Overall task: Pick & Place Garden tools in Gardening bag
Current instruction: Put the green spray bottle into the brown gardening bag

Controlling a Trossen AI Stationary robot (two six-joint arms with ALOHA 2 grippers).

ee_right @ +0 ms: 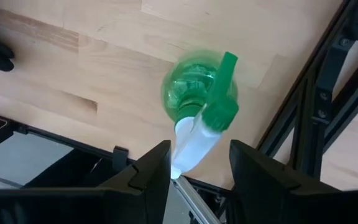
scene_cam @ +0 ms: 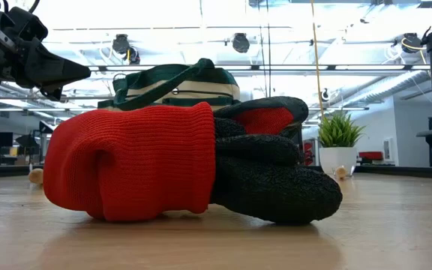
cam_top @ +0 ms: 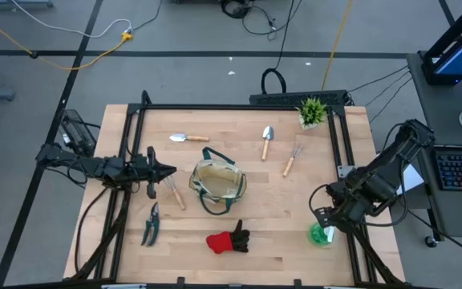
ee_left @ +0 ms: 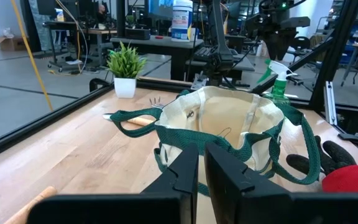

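High view: left gripper (cam_top: 169,170) closed and empty, just left of the gardening bag (cam_top: 218,185) at table centre. Right gripper (cam_top: 322,217) parted, directly above the green spray bottle (cam_top: 322,234) at the right table edge, beside the black frame rail (cam_top: 348,172). Two trowels (cam_top: 188,137) behind the bag, hand rake (cam_top: 291,158) to its right, shears (cam_top: 151,223) and glove (cam_top: 228,240) near the front edge, with bare wood between.

Low view: glove (scene_cam: 186,161) in the foreground, bag (scene_cam: 172,86) behind it, potted plant (scene_cam: 338,141) far back.

Left wrist view: fingers (ee_left: 182,174) nearly touching, holding nothing, aimed at the open bag (ee_left: 225,121).

Right wrist view: fingers (ee_right: 151,168) spread either side of the bottle's white trigger head (ee_right: 194,140), contact not discernible; rail close alongside.
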